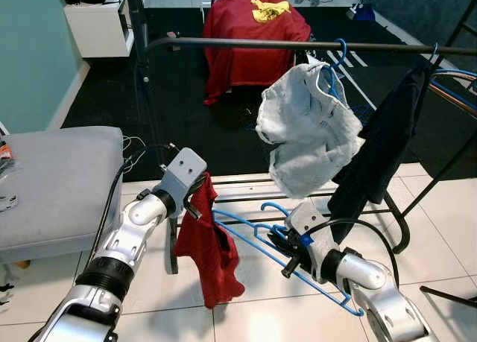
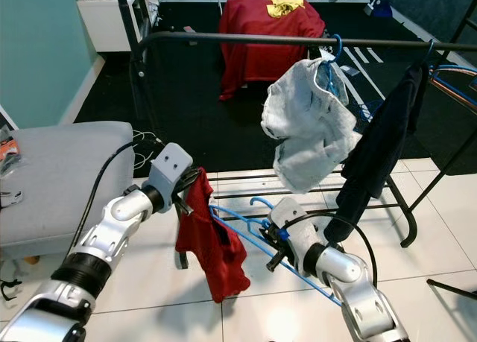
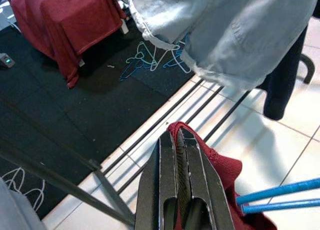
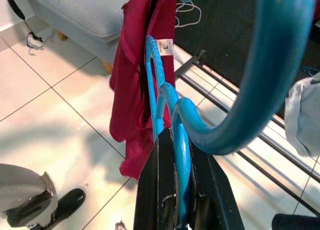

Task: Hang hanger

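- Below the black rail, in the left eye view, the right gripper pinches the blue hanger near its hook, and the left gripper pinches the red shirt beside it.
- Left wrist view: fingers pressed together on red cloth.
- Right wrist view: fingers clamp the hanger's neck. Dressing seems to be the step in hand; next, I'd guess, comes lifting the hook to the rail.

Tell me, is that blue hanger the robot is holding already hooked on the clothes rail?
No: the blue hanger sits low in the right gripper, well below the rail, with the red garment beside it.
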{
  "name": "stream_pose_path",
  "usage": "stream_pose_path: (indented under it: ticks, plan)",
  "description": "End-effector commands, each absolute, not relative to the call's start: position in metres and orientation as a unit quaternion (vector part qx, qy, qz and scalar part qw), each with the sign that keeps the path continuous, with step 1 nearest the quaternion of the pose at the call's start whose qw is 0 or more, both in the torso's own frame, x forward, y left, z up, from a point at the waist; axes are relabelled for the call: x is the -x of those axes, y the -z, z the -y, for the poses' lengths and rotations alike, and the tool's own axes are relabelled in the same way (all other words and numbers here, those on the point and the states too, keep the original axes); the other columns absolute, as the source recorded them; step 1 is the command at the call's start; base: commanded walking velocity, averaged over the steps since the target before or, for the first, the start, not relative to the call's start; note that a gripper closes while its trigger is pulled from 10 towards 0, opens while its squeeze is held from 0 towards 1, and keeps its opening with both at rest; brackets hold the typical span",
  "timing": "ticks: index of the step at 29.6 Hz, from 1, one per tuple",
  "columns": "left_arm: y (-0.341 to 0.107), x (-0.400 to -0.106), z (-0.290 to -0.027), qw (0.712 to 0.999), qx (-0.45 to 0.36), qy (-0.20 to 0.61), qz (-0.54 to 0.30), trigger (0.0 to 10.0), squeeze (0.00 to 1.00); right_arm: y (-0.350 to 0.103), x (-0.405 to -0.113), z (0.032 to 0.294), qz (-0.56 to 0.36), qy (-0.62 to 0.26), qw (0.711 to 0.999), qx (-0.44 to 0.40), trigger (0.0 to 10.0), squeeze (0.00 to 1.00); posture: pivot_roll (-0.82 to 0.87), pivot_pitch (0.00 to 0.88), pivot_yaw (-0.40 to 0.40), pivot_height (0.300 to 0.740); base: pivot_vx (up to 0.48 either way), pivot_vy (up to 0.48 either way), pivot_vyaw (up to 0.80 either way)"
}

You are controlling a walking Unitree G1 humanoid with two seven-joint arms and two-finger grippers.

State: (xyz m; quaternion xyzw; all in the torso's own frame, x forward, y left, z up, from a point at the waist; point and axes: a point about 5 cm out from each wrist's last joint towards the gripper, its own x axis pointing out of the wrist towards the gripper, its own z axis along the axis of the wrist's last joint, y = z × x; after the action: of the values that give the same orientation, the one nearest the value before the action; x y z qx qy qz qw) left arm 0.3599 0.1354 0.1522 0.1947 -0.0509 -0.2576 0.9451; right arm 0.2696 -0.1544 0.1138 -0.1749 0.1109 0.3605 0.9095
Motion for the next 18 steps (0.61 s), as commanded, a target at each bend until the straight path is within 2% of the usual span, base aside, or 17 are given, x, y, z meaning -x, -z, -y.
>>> stream_pose_path:
  ticks: [1, 3, 4, 5, 6, 9, 10, 11, 12, 14, 18]
  plan:
    - [-0.159, -0.360, -0.131, 0.946, -0.170, 0.266, 0.074, 10.0, 0.00, -0.107, -0.264, 0.154, -0.129, -0.369, 0.902, 0.182, 10.0, 0.00, -0.09, 0.140, -0.016, 0.740, 0.000, 0.000, 0.00]
    - [-0.158, -0.359, -0.130, 0.946, -0.159, 0.271, 0.078, 10.0, 0.00, -0.104, -0.261, 0.155, -0.135, -0.367, 0.902, 0.183, 10.0, 0.00, -0.08, 0.130, -0.015, 0.740, 0.000, 0.000, 0.00]
    - [-0.156, -0.358, -0.130, 0.943, -0.166, 0.280, 0.073, 10.0, 0.00, -0.101, -0.260, 0.155, -0.145, -0.371, 0.896, 0.195, 10.0, 0.00, -0.09, 0.084, -0.007, 0.740, 0.000, 0.000, 0.00]
    - [-0.156, -0.361, -0.130, 0.942, -0.178, 0.278, 0.066, 10.0, 0.00, -0.103, -0.261, 0.152, -0.149, -0.374, 0.894, 0.197, 10.0, 0.00, -0.09, 0.118, -0.015, 0.740, 0.000, 0.000, 0.00]
    - [-0.156, -0.366, -0.132, 0.946, -0.187, 0.261, 0.056, 10.0, 0.00, -0.105, -0.264, 0.150, -0.150, -0.375, 0.891, 0.206, 10.0, 0.00, -0.09, 0.094, -0.010, 0.740, 0.000, 0.000, 0.00]
    - [-0.157, -0.370, -0.134, 0.949, -0.191, 0.247, 0.050, 10.0, 0.00, -0.107, -0.266, 0.149, -0.150, -0.375, 0.890, 0.213, 10.0, 0.00, -0.09, 0.094, -0.009, 0.740, 0.000, 0.000, 0.00]
    - [-0.156, -0.373, -0.135, 0.954, -0.193, 0.228, 0.040, 10.0, 0.00, -0.111, -0.272, 0.150, -0.138, -0.348, 0.898, 0.230, 10.0, 0.00, -0.10, 0.140, -0.011, 0.740, 0.000, 0.000, 0.00]
    - [-0.156, -0.373, -0.135, 0.954, -0.193, 0.228, 0.040, 10.0, 0.00, -0.111, -0.272, 0.150, -0.138, -0.348, 0.898, 0.230, 10.0, 0.00, -0.10, 0.140, -0.011, 0.740, 0.000, 0.000, 0.00]
    - [-0.155, -0.375, -0.135, 0.958, -0.187, 0.214, 0.031, 10.0, 0.00, -0.115, -0.278, 0.153, -0.122, -0.313, 0.912, 0.235, 10.0, 0.00, -0.10, 0.123, -0.009, 0.740, 0.000, 0.000, 0.00]
    - [-0.152, -0.375, -0.135, 0.960, -0.186, 0.205, 0.024, 10.0, 0.00, -0.118, -0.282, 0.158, -0.114, -0.279, 0.922, 0.245, 10.0, 0.00, -0.10, 0.141, -0.013, 0.740, 0.000, 0.000, 0.00]
    - [-0.149, -0.374, -0.137, 0.964, -0.177, 0.197, 0.015, 10.0, 0.00, -0.118, -0.284, 0.168, -0.113, -0.236, 0.931, 0.255, 10.0, 0.00, -0.09, 0.142, -0.012, 0.740, 0.000, 0.000, 0.00]
